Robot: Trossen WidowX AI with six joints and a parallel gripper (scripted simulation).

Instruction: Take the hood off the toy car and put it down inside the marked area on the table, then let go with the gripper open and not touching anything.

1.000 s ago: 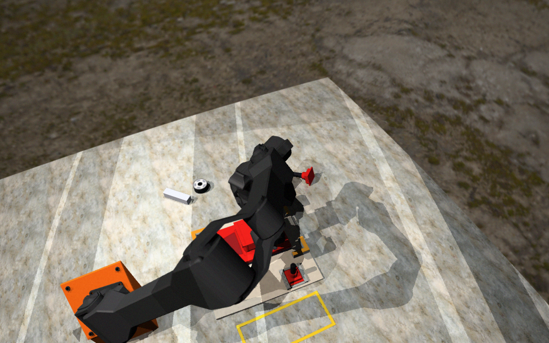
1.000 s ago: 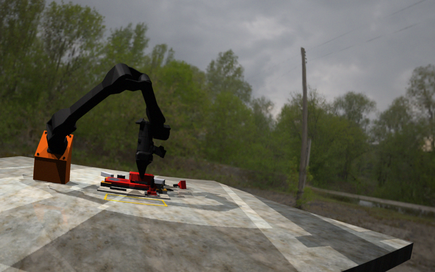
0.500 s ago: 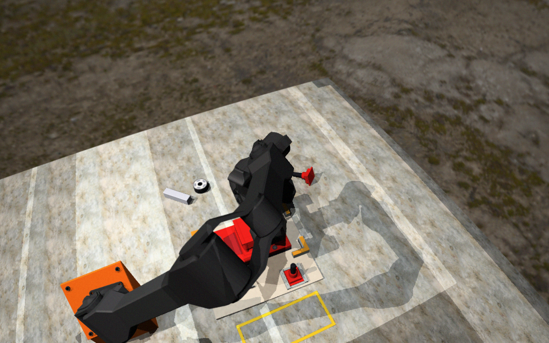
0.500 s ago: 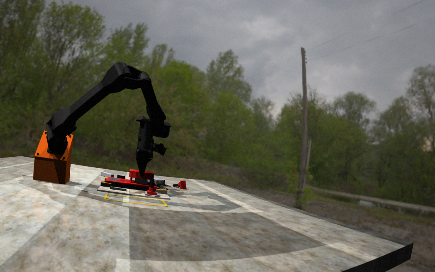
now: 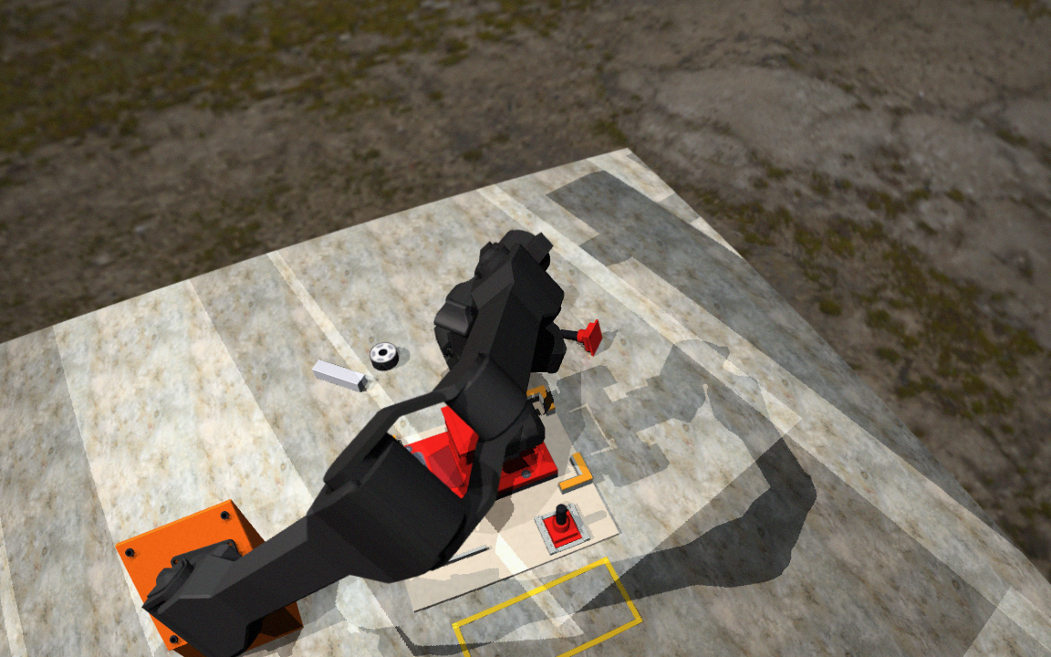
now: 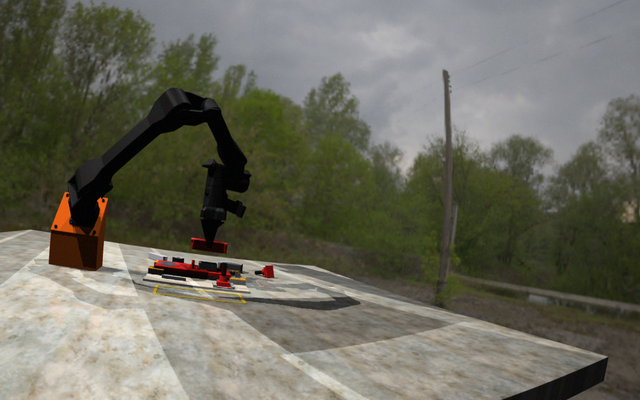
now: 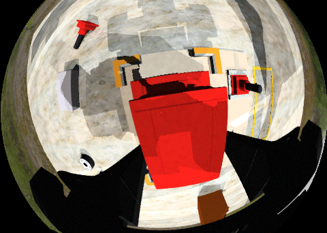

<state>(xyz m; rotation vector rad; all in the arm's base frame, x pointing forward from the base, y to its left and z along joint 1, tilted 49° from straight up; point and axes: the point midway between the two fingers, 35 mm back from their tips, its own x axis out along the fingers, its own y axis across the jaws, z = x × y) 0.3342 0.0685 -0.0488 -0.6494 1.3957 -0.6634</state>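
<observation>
From the top, the black arm arches over the toy work and hides its own fingers; below them shows the red toy car body [image 5: 535, 467] [image 6: 183, 268] on a pale flat board [image 5: 595, 510] [image 6: 152, 278] [image 7: 238, 115]. Off to one side of the fingers, past the upright red plunger-like piece with a black stem [image 5: 561, 526] [image 6: 223, 278] [image 7: 240, 84], lies the yellow rectangular outline [image 5: 627, 592] [image 6: 198, 296] [image 7: 271, 100] on the grey-white stone-patterned table [image 5: 252, 359] [image 6: 88, 348] [image 7: 102, 124].

Over to the exterior, and there's daylight! The flat red hood [image 6: 219, 247] [image 7: 180, 134] hangs at the tips of the black fingers [image 6: 209, 243], raised above the car and well apart from the outline.

Now the wrist: the fingers pinch the hood from both sides, its broad face between them, the outline out beyond one finger. So removal looks done; left are the carry sideways, the lowering inside the yellow lines, the release and a backing off untouched.
</observation>
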